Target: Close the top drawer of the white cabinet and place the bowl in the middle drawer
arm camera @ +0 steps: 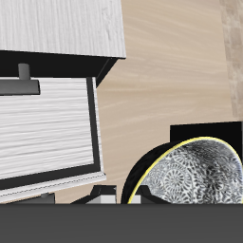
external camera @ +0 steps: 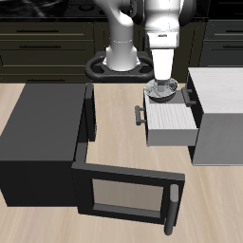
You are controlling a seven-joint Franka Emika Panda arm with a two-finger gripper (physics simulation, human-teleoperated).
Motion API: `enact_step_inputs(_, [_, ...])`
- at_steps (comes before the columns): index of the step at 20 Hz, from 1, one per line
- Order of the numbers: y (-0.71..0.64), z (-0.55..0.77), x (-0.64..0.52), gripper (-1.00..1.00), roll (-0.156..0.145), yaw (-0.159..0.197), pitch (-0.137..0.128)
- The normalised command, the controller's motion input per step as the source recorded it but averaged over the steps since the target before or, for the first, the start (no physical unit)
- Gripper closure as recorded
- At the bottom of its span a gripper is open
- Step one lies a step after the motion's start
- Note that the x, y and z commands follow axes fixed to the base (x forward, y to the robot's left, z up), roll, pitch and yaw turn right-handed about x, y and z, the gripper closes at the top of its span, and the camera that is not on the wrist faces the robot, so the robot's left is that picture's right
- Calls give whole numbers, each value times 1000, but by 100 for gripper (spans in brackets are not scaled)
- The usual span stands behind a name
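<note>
The white cabinet (external camera: 220, 106) stands near the table's edge. Its top drawer (external camera: 193, 95) is pushed in; only its dark handle (arm camera: 19, 85) sticks out of the front. The middle drawer (external camera: 171, 121) is pulled out and empty, and it also shows in the wrist view (arm camera: 47, 128). My gripper (external camera: 161, 84) hangs just behind the open drawer's far side. It is shut on the rim of the silvery bowl (external camera: 161, 92), held above the table. In the wrist view, the bowl (arm camera: 195, 176) lies close beside my gripper (arm camera: 119, 196), off to the side of the drawer.
A large black box (external camera: 43, 133) takes up the other half of the table. Its hinged door (external camera: 123, 195) swings open along the front edge. The robot base (external camera: 121, 59) stands at the back.
</note>
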Motion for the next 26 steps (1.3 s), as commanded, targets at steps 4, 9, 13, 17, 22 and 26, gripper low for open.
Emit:
enact_step_inputs(4, [149,-30,-30,100,27,-3,13])
enact_step_inputs(9, [86,-97,-62,100,25,-13,24])
enact_step_inputs(13, [43,-253,-100,100,16,-13,40])
enact_step_inputs(17, [92,-204,-46,100,27,9,41])
enact_step_inputs(22, [153,-118,-91,100,27,11,20])
enact_step_inputs(26, [203,-96,-159,100,34,2,21])
